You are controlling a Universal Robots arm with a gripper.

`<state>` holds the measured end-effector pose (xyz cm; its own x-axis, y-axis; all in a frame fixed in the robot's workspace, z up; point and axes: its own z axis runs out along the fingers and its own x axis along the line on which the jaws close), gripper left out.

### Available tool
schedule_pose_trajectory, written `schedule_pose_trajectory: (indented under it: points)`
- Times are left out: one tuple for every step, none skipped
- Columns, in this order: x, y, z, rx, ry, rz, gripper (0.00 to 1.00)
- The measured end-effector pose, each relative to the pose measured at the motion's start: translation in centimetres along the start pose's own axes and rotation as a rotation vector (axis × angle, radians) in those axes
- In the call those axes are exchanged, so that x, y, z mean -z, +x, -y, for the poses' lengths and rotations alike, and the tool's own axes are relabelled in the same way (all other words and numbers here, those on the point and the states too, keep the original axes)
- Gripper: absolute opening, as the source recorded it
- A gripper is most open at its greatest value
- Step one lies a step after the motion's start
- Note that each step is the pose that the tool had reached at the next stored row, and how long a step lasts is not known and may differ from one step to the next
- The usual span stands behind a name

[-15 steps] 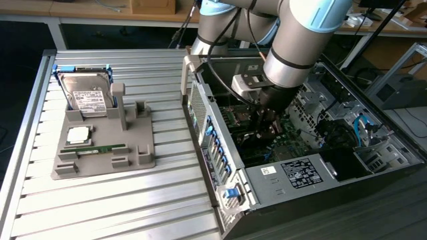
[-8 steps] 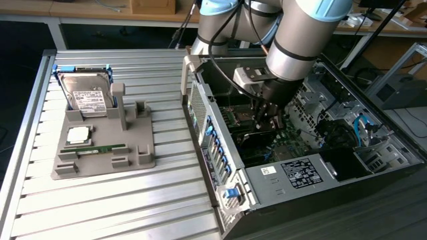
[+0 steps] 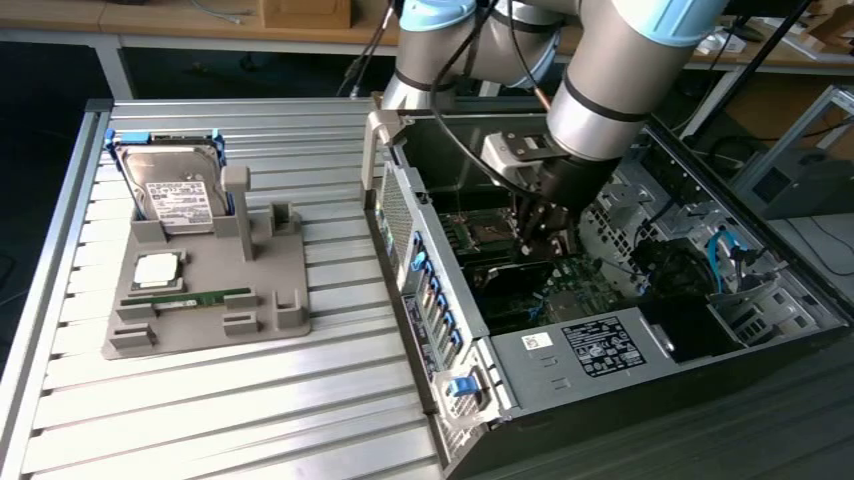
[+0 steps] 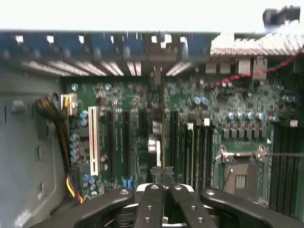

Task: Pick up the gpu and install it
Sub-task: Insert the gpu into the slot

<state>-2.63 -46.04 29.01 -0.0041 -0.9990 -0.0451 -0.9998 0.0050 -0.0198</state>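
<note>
- One arm, exterior view: the hand (image 3: 545, 232) is down inside the open computer case (image 3: 747, 330), over the green motherboard (image 3: 567, 285), on the exterior view's right of the counter (image 3: 200, 400).
- Fingers look drawn together; a dark thin thing hangs between them, probably the gpu (image 3: 550, 238) held edge-on, hard to confirm here.
- Grey holder (image 3: 200, 300) on the counter carries the hard drive (image 3: 180, 195) standing up, a chip (image 3: 158, 268) and a RAM stick (image 3: 187, 298); no flat card sits there.
- Wrist view: the hand (image 4: 159, 192) is clamped narrow, both fingers (image 4: 151, 202) pressed onto a thin upright edge.
- That edge is the gpu (image 4: 161, 137), seen edge-on, running straight away from the hand toward the case's rear wall.
- Key relation: card's long axis lies parallel with the black slots (image 4: 126, 142), directly below the hand.
- Whether the card edge is seated in a slot or just above it, cannot tell.
- White slot (image 4: 92, 140) sits well to one side, not under the card.
</note>
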Motion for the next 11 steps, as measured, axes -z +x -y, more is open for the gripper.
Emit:
schedule_pose_trajectory:
  points:
    - [-0.02, 0.0, 0.48, 0.000, -0.0035, 0.0005, 0.11]
    - [-0.02, 0.0, 0.93, 0.000, -0.0072, 0.0005, 0.11]
    - [-0.04, 0.0, 1.43, -0.001, -0.0118, 0.0005, 0.11]
    - [-0.05, 0.0, 1.82, -0.001, -0.0156, 0.0006, 0.11]
    - [-0.06, 0.0, 2.42, -0.001, -0.0215, 0.0004, 0.11]
    - [-0.06, 0.0, 2.87, -0.001, -0.0259, 0.0003, 0.11]
    - [-0.08, 0.0, 3.61, -0.001, -0.0333, 0.0001, 0.11]
    - [-0.10, 0.0, 4.06, -0.002, -0.0374, 0.0003, 0.11]
    - [-0.12, 0.0, 4.51, -0.002, -0.0410, 0.0005, 0.11]
    - [-0.13, 0.0, 5.01, -0.002, -0.0447, 0.0004, 0.11]
    - [-0.13, 0.0, 5.38, -0.002, -0.0474, 0.0003, 0.11]
